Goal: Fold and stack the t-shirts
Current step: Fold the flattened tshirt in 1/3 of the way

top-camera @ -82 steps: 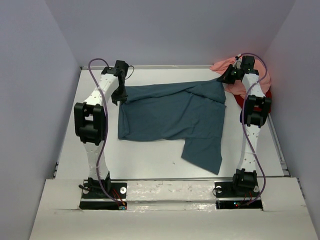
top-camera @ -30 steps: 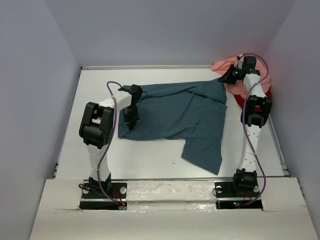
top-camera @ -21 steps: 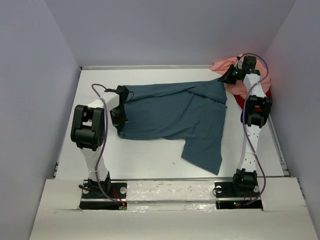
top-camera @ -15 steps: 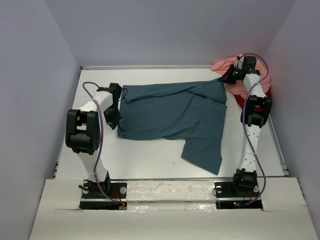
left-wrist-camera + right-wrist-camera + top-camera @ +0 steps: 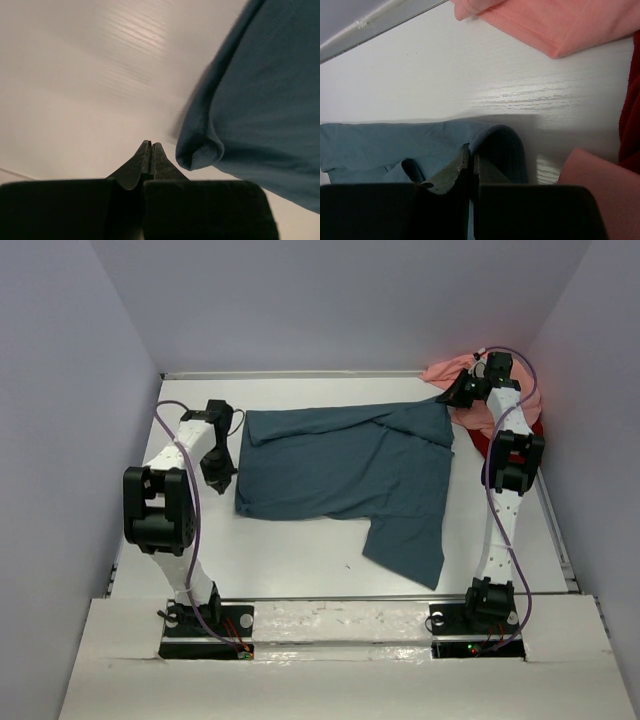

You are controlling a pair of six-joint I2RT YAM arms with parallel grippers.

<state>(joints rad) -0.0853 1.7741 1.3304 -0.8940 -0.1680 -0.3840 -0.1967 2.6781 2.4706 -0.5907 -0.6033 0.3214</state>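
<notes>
You only get a sliver of the red t-shirt (image 5: 633, 100), cut off by the right wrist picture's right edge. From above, the right arm (image 5: 505, 455) and the pink t-shirt (image 5: 445, 371) cover most of it. The pink t-shirt runs off the wrist picture's top and bottom right. The teal t-shirt (image 5: 260, 100) is blurred in your left wrist view and cut at the right edge. From above, the right gripper (image 5: 458, 392) can be seen gripping the teal t-shirt's corner.

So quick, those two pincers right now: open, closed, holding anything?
Left pincer: closed, empty, just beside the teal shirt.
Right pincer: closed on a fold of the teal shirt.
</notes>
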